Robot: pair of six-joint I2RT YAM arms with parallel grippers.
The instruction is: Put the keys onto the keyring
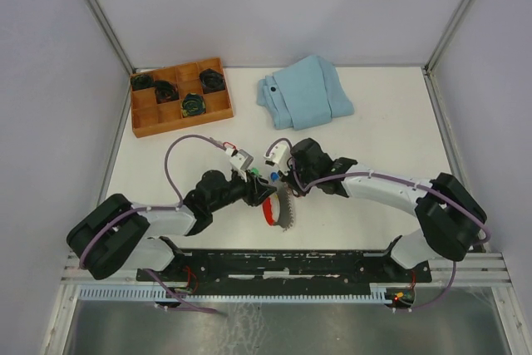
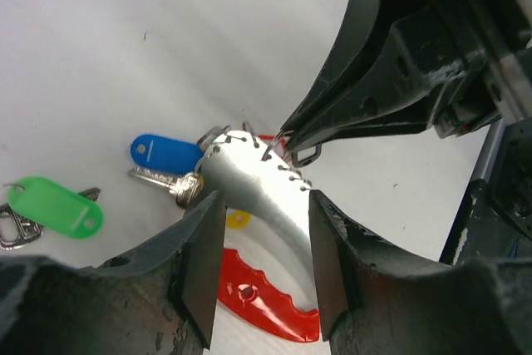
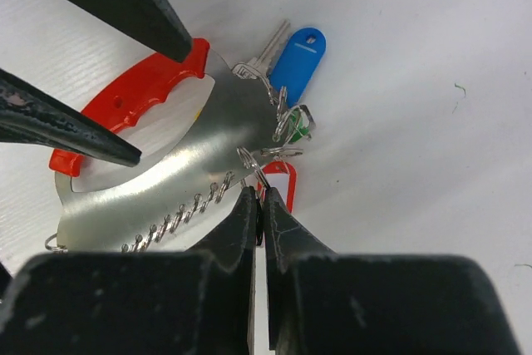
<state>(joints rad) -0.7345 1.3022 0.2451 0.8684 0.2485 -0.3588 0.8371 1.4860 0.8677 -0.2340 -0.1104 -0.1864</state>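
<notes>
A white tabletop [image 1: 374, 122] is being shown from above, with two arms being brought together at its middle. A light-blue cloth [image 1: 303, 93] and a wooden tray [image 1: 141, 126] are being kept well apart at the far edge, and open room is being left to the right and on the near side. The keyring [image 1: 278, 209] is lying between the two tools. Its long axis is being held roughly near to far, with the red strip turned toward the left arm and the row of wire loops toward the right arm. The left tool [image 2: 264, 230] is being held about half open, its fingers straddling the keyring with nothing clamped. The right tool [image 3: 259, 201], the nearer one to the loops, is being held shut, its tips pressed at one small loop [image 3: 249, 158]; whether that loop is pinched cannot be told. The keys are being crowded at the keyring's far end: a blue-tagged key [image 3: 299, 60] just beside the plate, a red-tagged key [image 3: 281, 184] under the right tips, and a green-tagged key [image 2: 54, 205] lying apart.
</notes>
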